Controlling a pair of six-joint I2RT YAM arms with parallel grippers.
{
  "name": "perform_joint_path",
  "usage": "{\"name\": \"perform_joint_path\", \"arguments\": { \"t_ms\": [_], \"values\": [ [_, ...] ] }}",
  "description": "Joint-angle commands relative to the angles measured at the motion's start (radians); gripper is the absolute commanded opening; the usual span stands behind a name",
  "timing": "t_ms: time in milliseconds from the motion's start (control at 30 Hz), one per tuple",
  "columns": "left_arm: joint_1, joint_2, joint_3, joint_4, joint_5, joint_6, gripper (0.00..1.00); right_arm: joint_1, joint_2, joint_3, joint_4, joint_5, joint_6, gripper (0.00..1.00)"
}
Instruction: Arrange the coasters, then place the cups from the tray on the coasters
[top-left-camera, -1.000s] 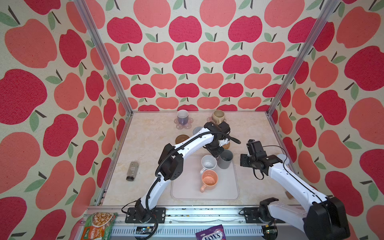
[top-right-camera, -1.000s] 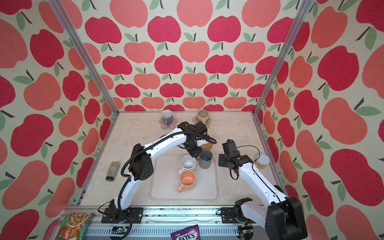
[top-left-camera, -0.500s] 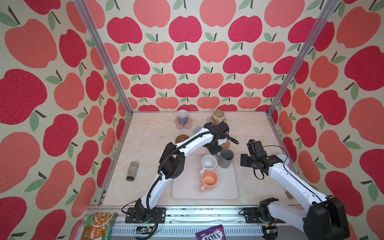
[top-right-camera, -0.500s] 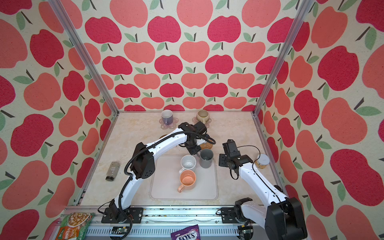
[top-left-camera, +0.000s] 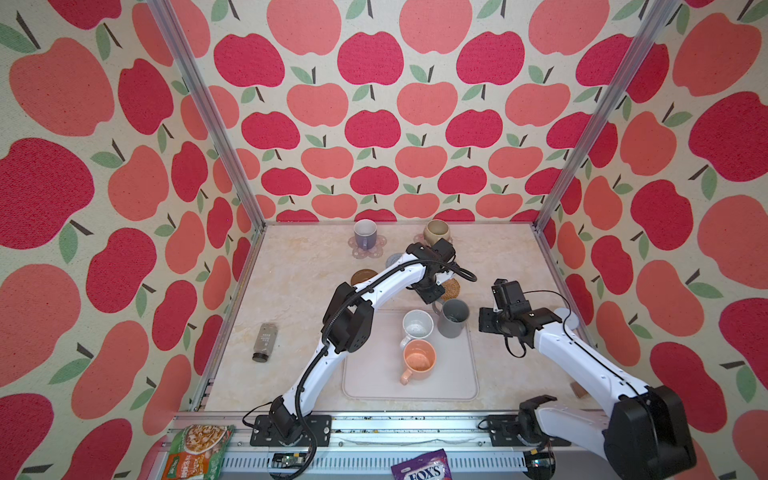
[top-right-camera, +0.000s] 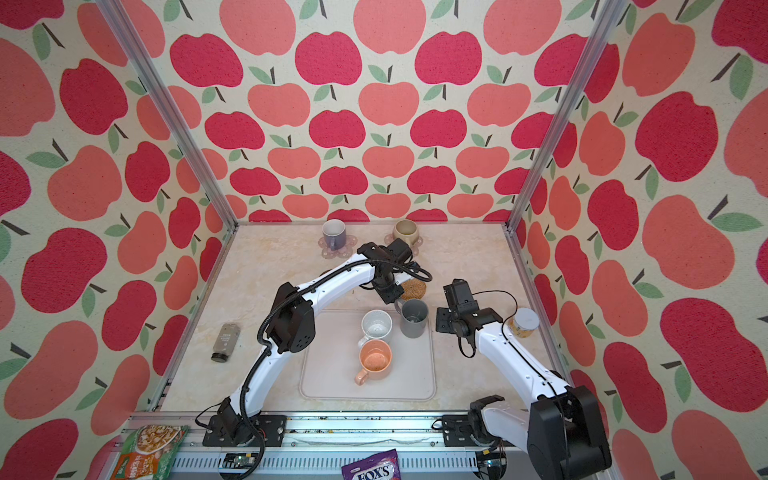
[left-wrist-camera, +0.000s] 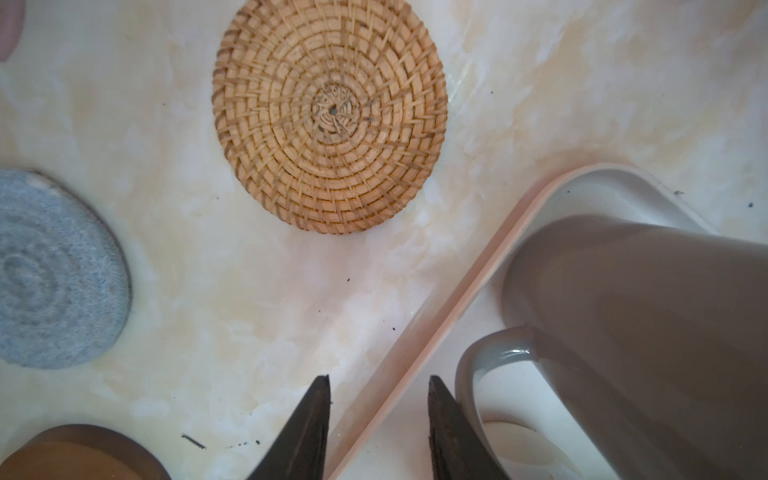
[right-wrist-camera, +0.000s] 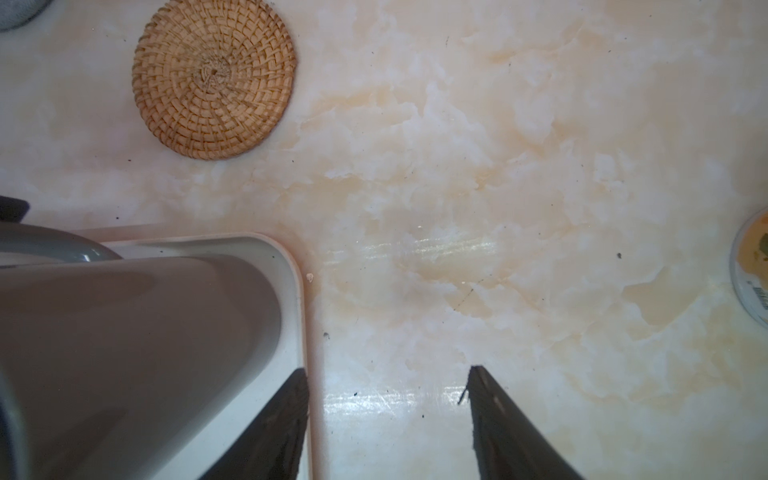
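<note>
On the tray (top-left-camera: 365, 374) the peach mug (top-left-camera: 419, 359) stands nearest, upright, handle pointing near-left; just behind it the white mug (top-left-camera: 417, 326) points its handle the same way; at the tray's far right corner the taller dark grey mug (top-left-camera: 455, 318) stands upright, handle toward the far left. The left gripper (left-wrist-camera: 378, 415) hangs there with its fingers (left-wrist-camera: 309, 432) apart, only the tray's rim below the gap, one finger just beside that handle. The right gripper (right-wrist-camera: 388, 399) spreads its fingers wide over bare table (right-wrist-camera: 498, 208) by the tray's corner, holding nothing; a jar (right-wrist-camera: 752, 266) is cut off at the picture's edge. Beyond lie the rattan coaster (left-wrist-camera: 330, 116), the brown coaster (top-left-camera: 363, 276) and the blue-grey coaster (left-wrist-camera: 54, 270), all bare; in both top views the left arm covers most of the blue-grey one. At the back the lavender mug (top-left-camera: 365, 233) sits on a pink flower coaster (top-left-camera: 365, 252), handle toward the near side; the beige mug (top-left-camera: 437, 232) sits on the second pink coaster (top-left-camera: 417, 238), which is largely hidden; its handle cannot be made out. Since a second ago the other mugs, coasters and right arm have about kept their places; the dark grey mug has shifted slightly to the right, the left arm only slightly too.
</note>
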Motion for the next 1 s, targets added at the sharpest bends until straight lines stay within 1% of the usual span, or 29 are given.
{"name": "perform_joint_path", "arguments": {
  "t_ms": [0, 200, 367, 633, 800, 967],
  "values": [
    [0.0, 0.001, -0.004, 0.029, 0.103, 0.059, 0.41, -0.008, -0.019, 0.027, -0.026, -0.001, 0.008, 0.63],
    [0.016, -0.043, -0.062, 0.073, 0.164, 0.124, 0.4, -0.007, -0.024, 0.029, -0.026, -0.012, 0.01, 0.64],
    [0.029, -0.058, -0.072, 0.068, 0.162, 0.144, 0.4, -0.007, -0.032, 0.023, -0.036, -0.006, 0.01, 0.63],
    [0.045, -0.08, -0.09, 0.08, 0.152, 0.132, 0.4, -0.007, -0.06, 0.011, -0.043, -0.002, 0.002, 0.64],
    [0.052, -0.125, -0.143, 0.125, 0.158, 0.12, 0.4, -0.007, -0.074, 0.016, -0.05, 0.008, -0.008, 0.63],
    [0.062, -0.153, -0.165, 0.13, 0.15, 0.111, 0.4, -0.007, -0.08, 0.023, -0.055, 0.014, -0.014, 0.64]
  ]
}}
